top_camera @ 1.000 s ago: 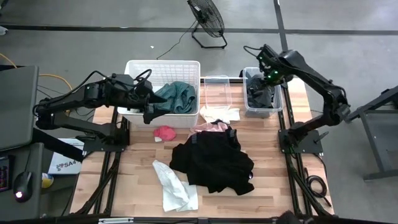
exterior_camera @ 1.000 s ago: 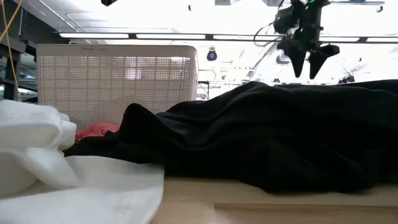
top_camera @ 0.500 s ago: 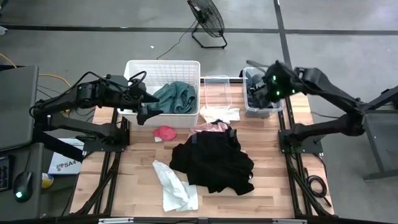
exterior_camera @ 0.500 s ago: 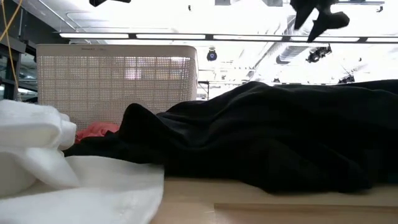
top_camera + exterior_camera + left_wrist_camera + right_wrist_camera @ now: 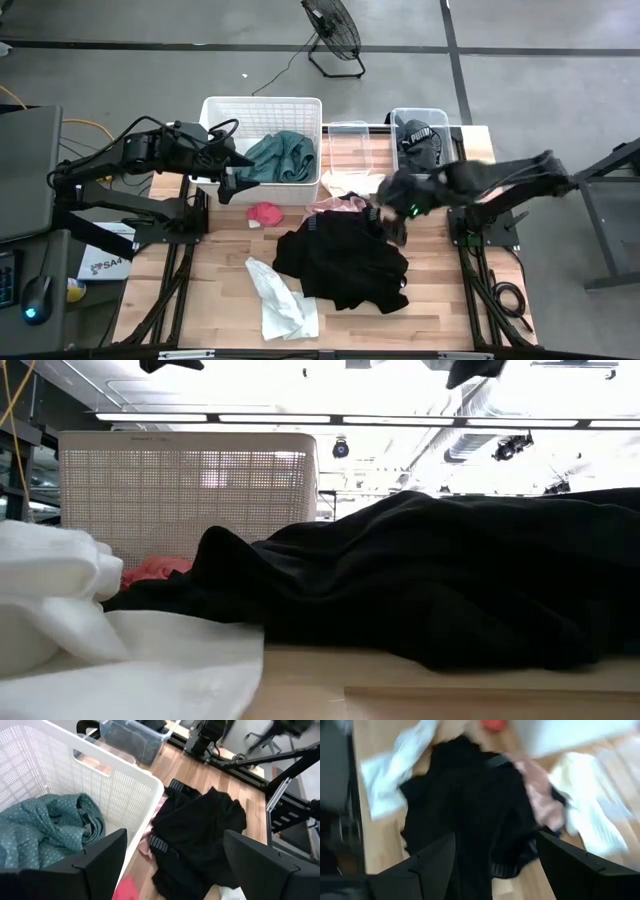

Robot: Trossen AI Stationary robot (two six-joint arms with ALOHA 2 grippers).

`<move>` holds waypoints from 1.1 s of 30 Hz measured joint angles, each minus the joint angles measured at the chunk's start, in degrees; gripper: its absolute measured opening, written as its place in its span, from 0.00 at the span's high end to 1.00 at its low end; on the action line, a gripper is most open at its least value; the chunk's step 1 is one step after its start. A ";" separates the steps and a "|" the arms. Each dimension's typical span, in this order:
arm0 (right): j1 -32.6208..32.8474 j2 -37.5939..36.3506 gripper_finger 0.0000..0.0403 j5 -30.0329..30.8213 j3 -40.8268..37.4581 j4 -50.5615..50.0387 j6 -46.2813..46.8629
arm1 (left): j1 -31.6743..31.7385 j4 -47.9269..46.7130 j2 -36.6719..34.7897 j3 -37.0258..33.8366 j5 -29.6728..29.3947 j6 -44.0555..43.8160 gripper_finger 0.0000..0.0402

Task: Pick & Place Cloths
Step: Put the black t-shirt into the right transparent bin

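Observation:
A big black garment (image 5: 345, 262) lies crumpled mid-table and fills the low view (image 5: 430, 590). A white cloth (image 5: 280, 300) lies near it, a red-pink piece (image 5: 265, 213) by the basket. Pink (image 5: 335, 203) and cream (image 5: 362, 182) pieces lie at the garment's far edge. A teal cloth (image 5: 285, 155) sits in the white basket (image 5: 262, 106), a black one (image 5: 420, 138) in the far right tub. My right gripper (image 5: 396, 215) (image 5: 496, 837) hovers open above the garment's far right corner. My left gripper (image 5: 228, 186) (image 5: 175, 837) hangs open over the basket's near wall.
A flat clear lid lies between the basket and the tub (image 5: 443, 118) with the black cloth. Bare wood shows at the table's near right (image 5: 450, 300) and left of the white cloth (image 5: 215, 270). A fan (image 5: 332, 28) stands on the floor beyond.
My right arm has swung from above the far right tub toward the table's middle and near side, ending over the black garment's far right corner, fingers still apart. The black cloth stays in the tub. My left gripper has drifted a little toward the table's left.

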 joint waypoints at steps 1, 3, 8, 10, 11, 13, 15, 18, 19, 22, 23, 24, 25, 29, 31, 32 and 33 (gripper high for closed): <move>1.08 1.59 0.33 0.02 0.00 0.77 -2.81 | 0.00 -0.48 0.00 0.00 0.00 0.14 0.19; 2.57 4.85 0.33 0.11 0.00 1.96 -7.73 | 0.00 -0.77 0.00 0.00 0.02 0.21 0.19; 3.01 13.48 0.33 -0.05 -0.02 2.26 -13.92 | 0.00 -1.61 0.00 0.00 0.14 0.21 0.19; 2.77 16.71 0.33 -0.01 -0.02 3.02 -16.06 | 0.00 -1.74 0.00 0.00 0.99 0.22 0.19; 2.75 18.31 0.33 0.01 -0.02 3.73 -17.18 | 0.00 -1.79 0.00 0.00 1.65 0.24 0.19; 2.78 21.19 0.33 -0.03 -0.02 5.50 -18.92 | 0.00 -2.23 0.00 0.00 2.58 0.64 0.19; 2.69 23.66 0.33 -0.11 -0.02 7.66 -19.97 | -0.02 -2.77 0.00 0.00 2.99 1.14 0.19; 2.57 26.53 0.33 -0.21 -0.02 10.14 -20.05 | 0.00 -3.25 0.00 0.00 3.10 1.26 0.19; 2.47 27.24 0.33 -0.21 -0.02 10.57 -19.94 | 0.00 -3.33 0.00 0.00 3.10 1.26 0.19; 2.24 29.10 0.33 -0.05 -0.02 10.68 -19.52 | 0.00 -3.89 0.00 0.00 3.10 1.26 0.19; 2.10 29.70 0.33 -0.07 -0.02 10.68 -19.55 | 0.00 -4.10 0.00 0.00 3.10 1.26 0.19; 1.96 30.33 0.33 -0.03 -0.02 10.64 -19.56 | -0.02 -4.38 0.00 0.00 3.10 1.26 0.19; 1.92 30.88 0.33 0.05 -0.02 10.62 -19.58 | 0.00 -4.58 0.00 0.00 3.10 1.26 0.19; 1.92 32.70 0.33 0.10 -0.03 10.40 -19.70 | -0.01 -4.66 0.00 0.00 3.10 1.26 0.19; 1.92 32.76 0.34 0.13 -0.04 10.50 -19.79 | -0.01 -4.69 0.00 0.00 3.10 1.26 0.19; 1.92 32.66 0.36 0.16 -0.04 10.86 -19.64 | 0.00 -4.69 0.00 0.00 3.10 1.26 0.19; 1.92 32.54 0.39 0.19 -0.04 11.10 -19.30 | 0.00 -4.69 0.00 0.00 3.08 1.26 0.19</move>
